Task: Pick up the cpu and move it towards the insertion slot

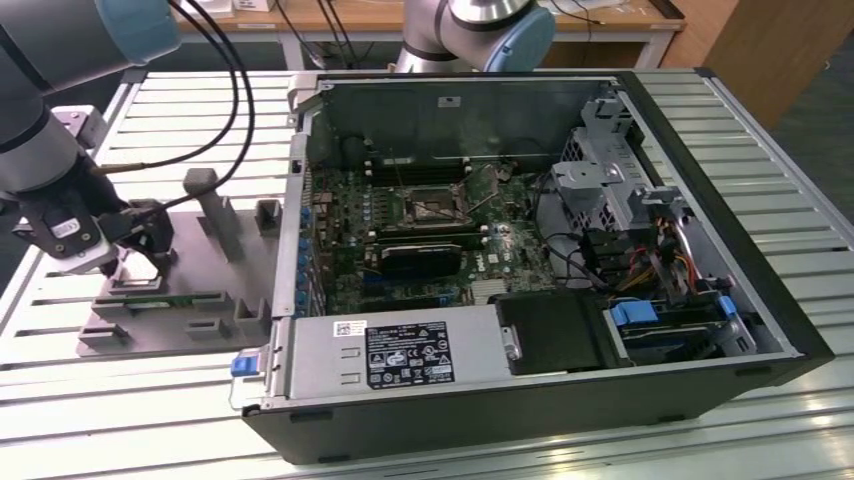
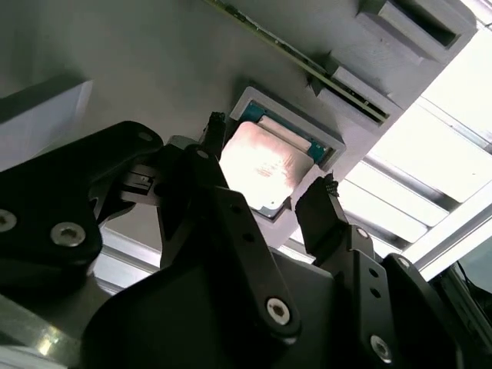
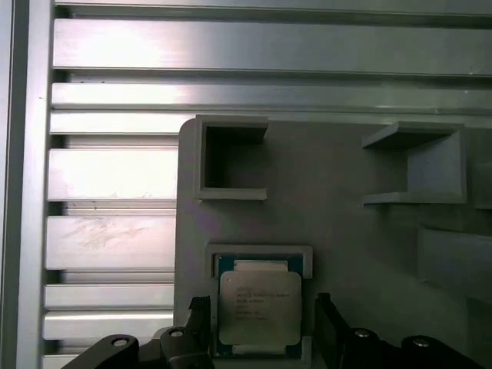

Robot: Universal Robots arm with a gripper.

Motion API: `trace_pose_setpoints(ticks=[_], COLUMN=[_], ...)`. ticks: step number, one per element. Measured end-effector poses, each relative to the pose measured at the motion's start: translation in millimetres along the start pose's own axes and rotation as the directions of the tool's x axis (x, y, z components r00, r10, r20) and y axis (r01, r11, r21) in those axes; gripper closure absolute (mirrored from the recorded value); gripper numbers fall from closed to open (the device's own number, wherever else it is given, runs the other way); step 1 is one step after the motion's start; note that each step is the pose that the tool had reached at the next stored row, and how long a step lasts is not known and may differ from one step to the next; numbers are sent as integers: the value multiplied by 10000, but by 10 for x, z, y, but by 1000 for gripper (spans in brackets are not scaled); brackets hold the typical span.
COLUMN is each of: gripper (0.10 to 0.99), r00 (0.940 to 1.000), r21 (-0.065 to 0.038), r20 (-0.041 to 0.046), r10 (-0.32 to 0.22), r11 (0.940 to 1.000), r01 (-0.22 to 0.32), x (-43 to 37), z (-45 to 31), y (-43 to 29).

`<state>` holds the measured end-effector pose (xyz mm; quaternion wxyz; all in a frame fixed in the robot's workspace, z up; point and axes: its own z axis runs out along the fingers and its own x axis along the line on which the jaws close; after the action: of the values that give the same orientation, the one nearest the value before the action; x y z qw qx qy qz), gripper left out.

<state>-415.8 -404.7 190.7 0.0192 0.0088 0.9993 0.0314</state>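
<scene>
Second wrist view: fingers [image 2: 324, 206] spread, one each side of cpu [image 2: 265, 165], not clamping it. Cpu flat in square recess of grey fixture [image 2: 154, 61]. Exterior view: insertion slot [image 1: 430, 205] inside open computer case [image 1: 534, 410], well apart, toward the exterior view's right of fixture.

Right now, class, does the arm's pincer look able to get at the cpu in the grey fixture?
Probably yes: the open pincer straddles the cpu, which sits uncovered in its recess of the grey fixture; nothing blocks either side.

cpu [image 2: 265, 163] — top lost to glare, second wrist view | insertion slot [image 1: 430, 205] — detail too small, exterior view
</scene>
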Motion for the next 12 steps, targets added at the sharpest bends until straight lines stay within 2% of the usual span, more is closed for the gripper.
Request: trace_pose_setpoints(ticks=[12], gripper=[439], r00=[10000], r21=[-2], r20=[0], r10=[0], r11=[10000], r01=[0], x=[7], z=[85], y=[8])
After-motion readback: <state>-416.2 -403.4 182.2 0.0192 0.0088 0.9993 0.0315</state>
